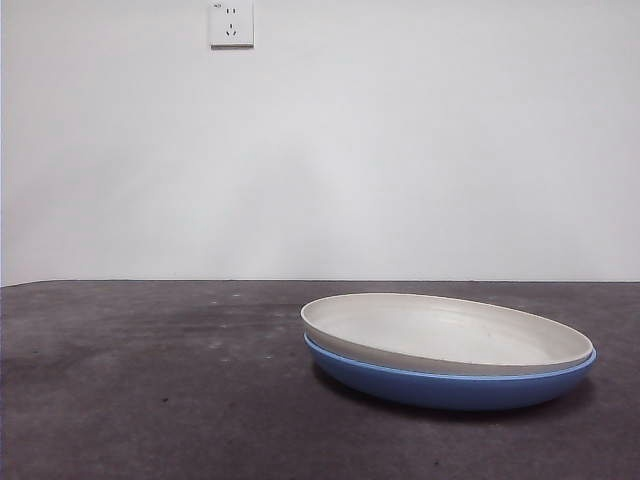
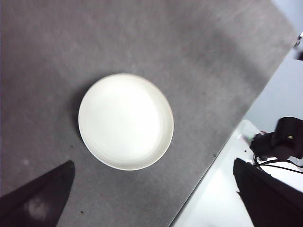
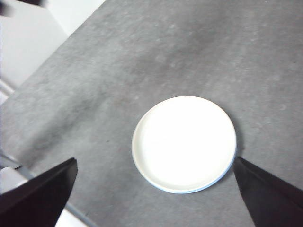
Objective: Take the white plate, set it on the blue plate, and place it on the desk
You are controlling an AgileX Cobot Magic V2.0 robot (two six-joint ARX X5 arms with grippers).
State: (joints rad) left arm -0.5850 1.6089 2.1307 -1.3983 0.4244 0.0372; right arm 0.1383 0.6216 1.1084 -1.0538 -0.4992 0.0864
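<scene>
The white plate (image 1: 440, 330) rests inside the blue plate (image 1: 450, 388) on the desk (image 1: 150, 380), right of centre in the front view. The stack sits slightly tilted. No gripper shows in the front view. In the left wrist view, my left gripper (image 2: 154, 163) is open and empty, high above the white plate (image 2: 125, 120); the blue plate is hidden under it. In the right wrist view, my right gripper (image 3: 155, 161) is open and empty, high above the white plate (image 3: 184, 142). There, a thin rim of the blue plate (image 3: 182, 191) peeks out.
A white wall with a socket (image 1: 231, 23) stands behind the desk. The left wrist view shows the desk's edge with a white surface and black equipment (image 2: 284, 142) beyond. The right wrist view shows another desk edge (image 3: 42, 61).
</scene>
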